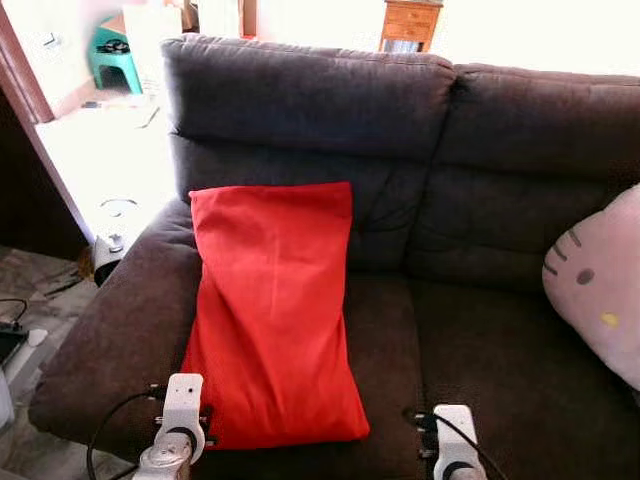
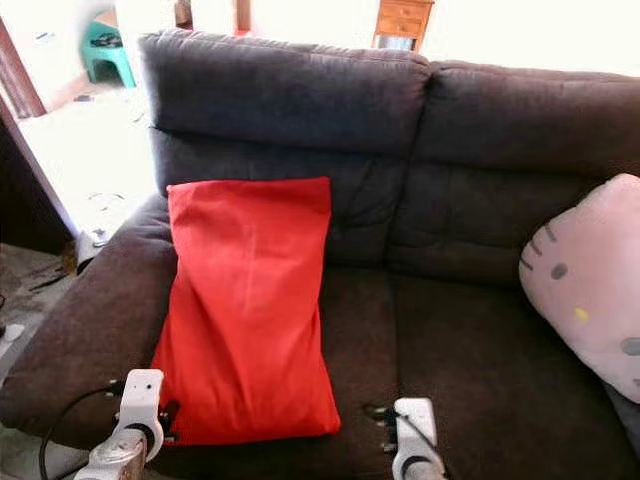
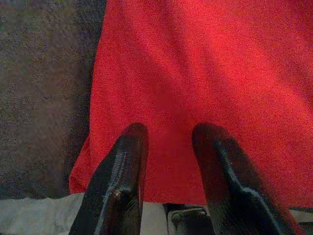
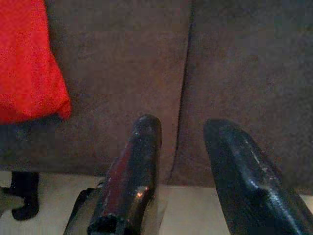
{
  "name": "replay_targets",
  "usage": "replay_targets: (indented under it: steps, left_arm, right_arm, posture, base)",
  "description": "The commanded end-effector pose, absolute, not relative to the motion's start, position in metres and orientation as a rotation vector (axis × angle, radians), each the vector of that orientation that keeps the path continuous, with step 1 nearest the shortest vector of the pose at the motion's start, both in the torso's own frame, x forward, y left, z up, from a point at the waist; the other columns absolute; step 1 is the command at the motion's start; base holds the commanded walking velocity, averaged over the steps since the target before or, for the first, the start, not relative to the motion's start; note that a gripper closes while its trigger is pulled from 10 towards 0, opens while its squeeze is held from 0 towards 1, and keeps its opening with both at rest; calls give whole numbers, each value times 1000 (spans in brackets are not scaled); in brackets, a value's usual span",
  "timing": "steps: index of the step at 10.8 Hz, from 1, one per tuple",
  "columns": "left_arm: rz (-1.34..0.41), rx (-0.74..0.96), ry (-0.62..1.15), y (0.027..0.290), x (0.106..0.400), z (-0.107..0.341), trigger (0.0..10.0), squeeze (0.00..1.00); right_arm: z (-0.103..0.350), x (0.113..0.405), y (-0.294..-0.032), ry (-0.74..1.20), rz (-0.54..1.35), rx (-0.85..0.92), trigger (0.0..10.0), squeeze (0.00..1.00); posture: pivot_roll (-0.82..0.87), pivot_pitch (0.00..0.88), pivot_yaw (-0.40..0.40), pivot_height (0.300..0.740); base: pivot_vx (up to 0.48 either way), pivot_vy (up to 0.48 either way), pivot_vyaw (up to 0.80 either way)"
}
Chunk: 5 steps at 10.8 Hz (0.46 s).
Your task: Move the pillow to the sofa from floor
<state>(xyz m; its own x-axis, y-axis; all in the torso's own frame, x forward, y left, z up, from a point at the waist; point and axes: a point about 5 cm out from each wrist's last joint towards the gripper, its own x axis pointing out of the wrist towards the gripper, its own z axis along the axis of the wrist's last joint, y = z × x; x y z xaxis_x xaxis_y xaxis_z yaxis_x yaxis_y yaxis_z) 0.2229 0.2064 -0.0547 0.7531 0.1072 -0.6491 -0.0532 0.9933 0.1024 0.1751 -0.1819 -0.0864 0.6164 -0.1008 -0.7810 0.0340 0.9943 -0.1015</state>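
Note:
A long red pillow point(image 1: 268, 310) lies on the left seat of the dark brown sofa point(image 1: 470, 350), its top end leaning against the backrest. My left gripper point(image 3: 168, 134) hovers open over the pillow's near edge, with nothing between its fingers point(image 3: 128, 161). Beside the pillow's near right corner point(image 4: 34, 88), my right gripper point(image 4: 182, 127) stands open above the bare seat cushion by the seam. Both wrists point(image 1: 180, 410) show at the sofa's front edge.
A pink cat-face cushion point(image 1: 600, 285) rests on the sofa's right seat. Behind the sofa stand a wooden dresser point(image 1: 408, 22) and a teal stool point(image 1: 112, 52). Cables and small items point(image 1: 20, 320) lie on the floor to the left.

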Motion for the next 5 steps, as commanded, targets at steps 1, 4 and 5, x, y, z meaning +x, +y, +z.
replay_targets:
  steps: [1,4,5]
  left_arm:
    - [94,80,727,207,219,-57,10000,0]
    - [67,55,713,204,218,-58,10000,0]
    - [74,54,719,205,217,-59,10000,0]
  right_arm:
    - [-85,178,-186,896,-91,-82,10000,0]
    - [-81,185,-186,878,-97,-79,10000,0]
    - [-81,186,-184,877,-82,-87,10000,0]
  posture:
    - [71,0,-71,740]
    - [73,0,-71,740]
    - [72,0,-72,740]
  base:
    - [0,0,0]
    - [0,0,0]
    - [0,0,0]
